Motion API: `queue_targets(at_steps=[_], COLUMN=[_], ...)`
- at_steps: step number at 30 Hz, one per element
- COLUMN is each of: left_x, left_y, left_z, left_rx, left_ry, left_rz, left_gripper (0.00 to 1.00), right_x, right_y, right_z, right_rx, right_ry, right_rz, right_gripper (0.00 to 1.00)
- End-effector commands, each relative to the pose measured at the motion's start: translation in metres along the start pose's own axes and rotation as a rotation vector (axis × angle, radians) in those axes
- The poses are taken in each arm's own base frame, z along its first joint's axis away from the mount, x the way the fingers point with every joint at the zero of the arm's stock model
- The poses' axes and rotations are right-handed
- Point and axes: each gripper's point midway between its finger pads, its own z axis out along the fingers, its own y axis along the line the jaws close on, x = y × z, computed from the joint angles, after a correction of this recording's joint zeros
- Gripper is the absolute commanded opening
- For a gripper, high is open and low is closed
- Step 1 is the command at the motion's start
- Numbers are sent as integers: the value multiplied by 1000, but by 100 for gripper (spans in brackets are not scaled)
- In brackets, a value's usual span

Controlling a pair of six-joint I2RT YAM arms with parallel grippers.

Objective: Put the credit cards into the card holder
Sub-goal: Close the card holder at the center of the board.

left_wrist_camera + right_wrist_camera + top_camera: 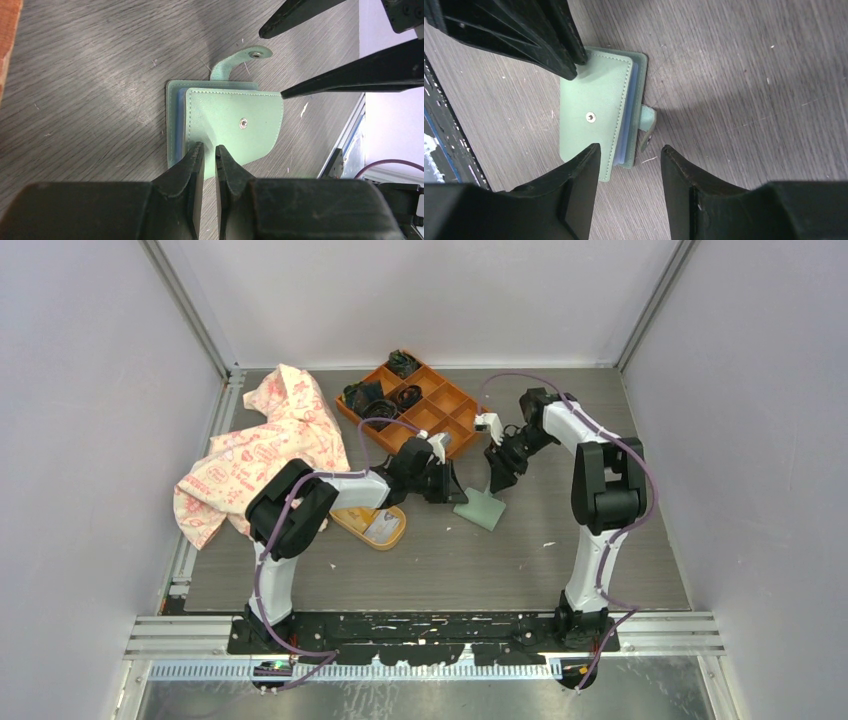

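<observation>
The sage-green card holder [480, 508] lies on the grey table, its cover partly raised off blue inner sleeves [626, 125] and its snap tab [235, 62] sticking out. My left gripper [209, 147] is shut on a corner of the cover [235, 125], which creases up between the tips. My right gripper [630, 147] hangs open just above the holder's opening edge [621, 117], one finger over the cover, the other over bare table. A pale credit card [381, 527] lies in the yellow dish [350, 523].
An orange compartment tray [455, 400] with dark items stands behind the grippers. A crumpled patterned cloth [270, 440] covers the left of the table. The yellow dish sits under the left forearm. White walls close in on three sides.
</observation>
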Motion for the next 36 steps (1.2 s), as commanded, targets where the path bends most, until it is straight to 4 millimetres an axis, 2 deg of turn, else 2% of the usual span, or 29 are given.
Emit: queue_targets(at_steps=[1,9,21,29,36], left_x=[10,10,10,10,9], left_y=[-11,-11,-10,-10,-11], left_z=[-2,-2,-2,-2,-3], left_rx=[25,23,22,23,23], left_ry=[39,39,39,41,38], left_rz=[7,6,6,6,8], left_gripper=[15,15,15,15,15], right_x=[-8,-12,-13,-15,-19], right_y=[-7,-12,-11,-12,-9], right_z=[-9,-4,1,1,-2], right_rx=[32,27,18,23,22], right_ry=[5,4,16,18,6], right_rz=[-16,4,6,8,7], right_gripper=[52,41,31,19,23])
